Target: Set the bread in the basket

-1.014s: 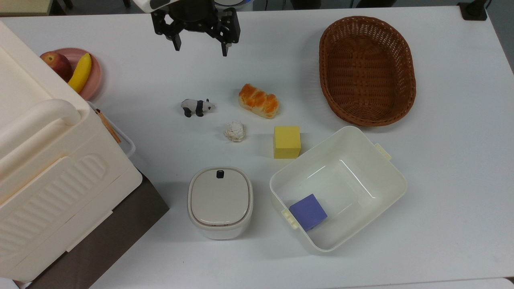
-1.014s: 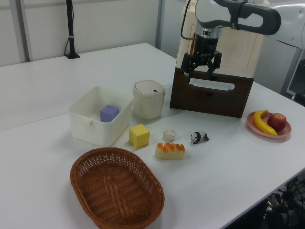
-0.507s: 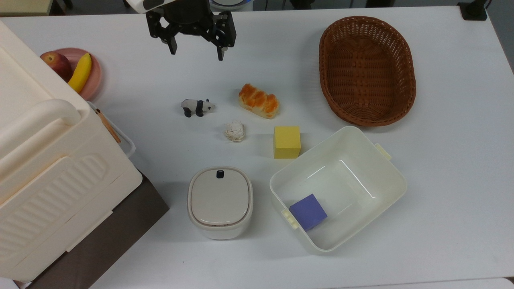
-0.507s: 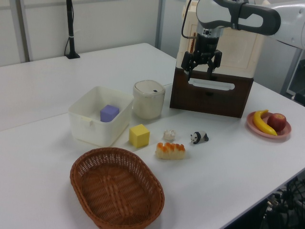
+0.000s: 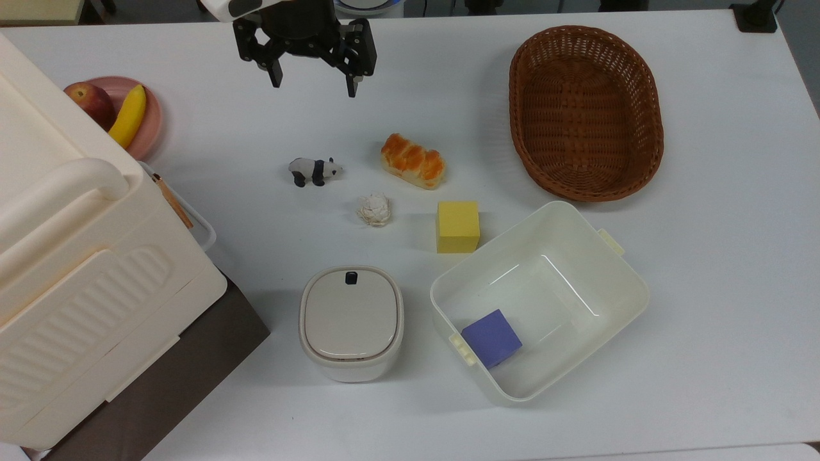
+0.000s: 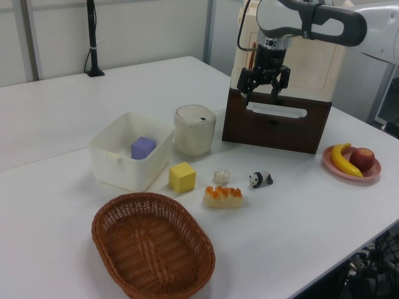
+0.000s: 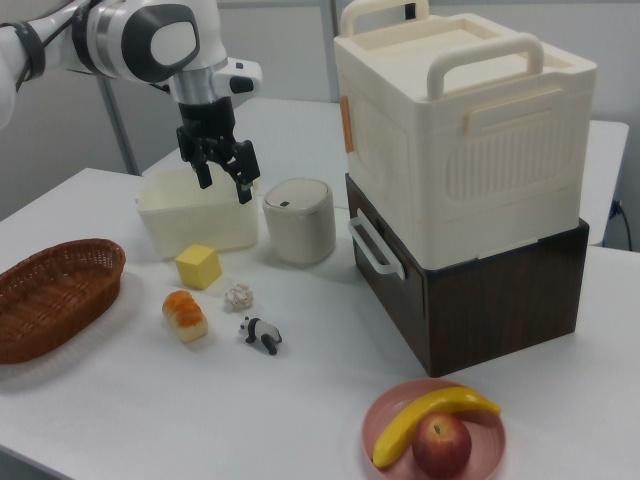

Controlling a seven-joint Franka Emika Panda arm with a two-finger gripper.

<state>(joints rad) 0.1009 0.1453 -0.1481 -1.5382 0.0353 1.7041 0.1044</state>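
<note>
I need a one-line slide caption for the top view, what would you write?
Open gripper hovers above the table; bread lies beside the empty wicker basket.

Cream box (image 5: 77, 256) cropped at top view's left

Surfaces on my table, by material and finish

I see a rough woven wicker basket (image 5: 586, 112), glossy-topped bread (image 5: 413, 161), a smooth white plastic bin (image 5: 624, 291), a crumpled paper ball (image 5: 374, 209) and a matt white table (image 5: 724, 224).
</note>
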